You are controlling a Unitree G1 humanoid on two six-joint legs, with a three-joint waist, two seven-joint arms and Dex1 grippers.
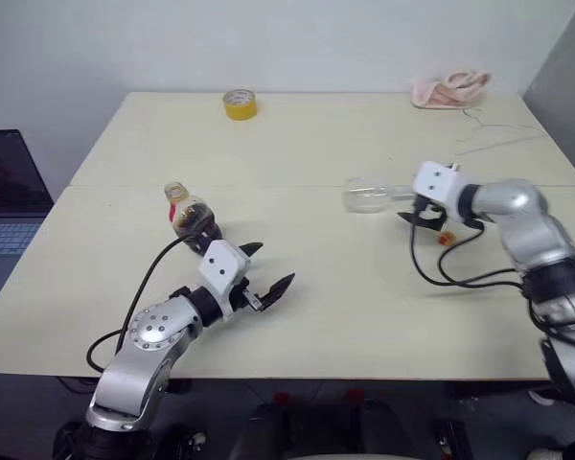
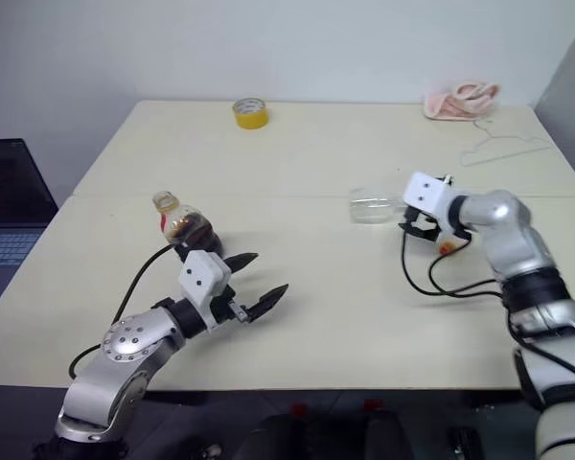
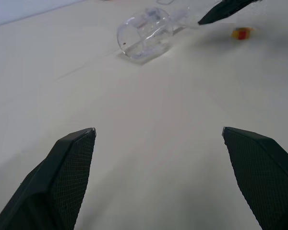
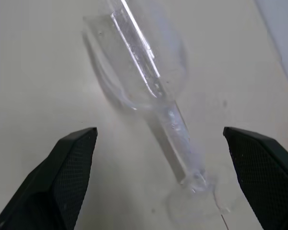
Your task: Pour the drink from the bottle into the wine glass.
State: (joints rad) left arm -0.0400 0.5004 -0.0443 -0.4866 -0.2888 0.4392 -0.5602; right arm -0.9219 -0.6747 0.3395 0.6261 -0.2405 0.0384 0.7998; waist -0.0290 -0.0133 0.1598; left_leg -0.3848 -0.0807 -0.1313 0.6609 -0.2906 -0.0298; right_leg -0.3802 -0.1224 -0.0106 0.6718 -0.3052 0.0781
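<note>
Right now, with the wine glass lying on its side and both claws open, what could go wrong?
1. The wine glass lies on its side; the right claw closing on the thin stem may roll it or slip off.
2. The bottle stands just behind the left claw; a careless reach might tip it and spill the drink.
3. Pouring cannot work until the glass stands upright.

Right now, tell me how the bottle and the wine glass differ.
The bottle holds dark drink; the wine glass is empty. The bottle sits just behind the left gripper; the wine glass lies on its side in front of the right gripper. The bottle is squat; the wine glass has a thin stem. Both are clear, on the table, and ungripped.
</note>
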